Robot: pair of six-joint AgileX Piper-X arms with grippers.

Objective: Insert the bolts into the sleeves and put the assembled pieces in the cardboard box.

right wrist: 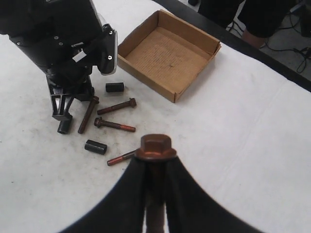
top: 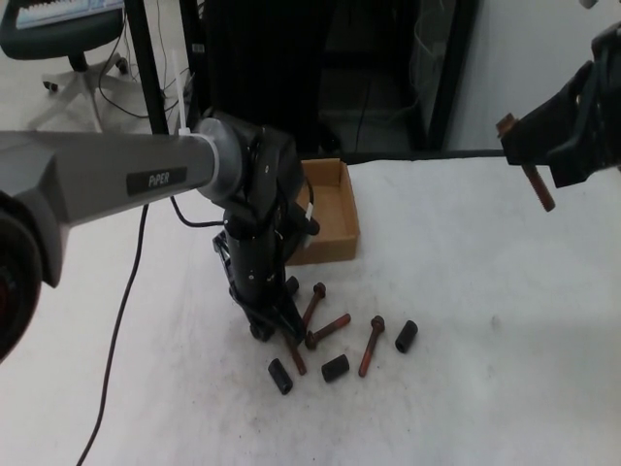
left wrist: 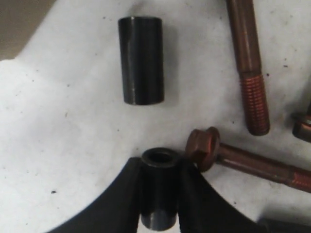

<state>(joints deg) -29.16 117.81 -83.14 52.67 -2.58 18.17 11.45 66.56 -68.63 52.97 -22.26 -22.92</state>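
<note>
My left gripper (left wrist: 159, 170) is shut on a black sleeve (left wrist: 158, 204), low over the white bench among the loose parts. A second sleeve (left wrist: 141, 60) lies just beyond it, with two copper bolts (left wrist: 248, 63) (left wrist: 252, 162) beside. In the high view this gripper (top: 264, 328) points down in front of the cardboard box (top: 330, 209). My right gripper (right wrist: 155, 160) is shut on a copper bolt (right wrist: 155, 147), hex head outward, held high at the right (top: 532, 170). The box (right wrist: 167, 53) holds nothing.
Several bolts (top: 328, 330) (top: 371, 345) and black sleeves (top: 280, 376) (top: 336, 368) (top: 406, 336) lie scattered before the box. A black cable (top: 121, 320) trails along the left of the bench. An office chair (top: 68, 39) and dark frames stand behind.
</note>
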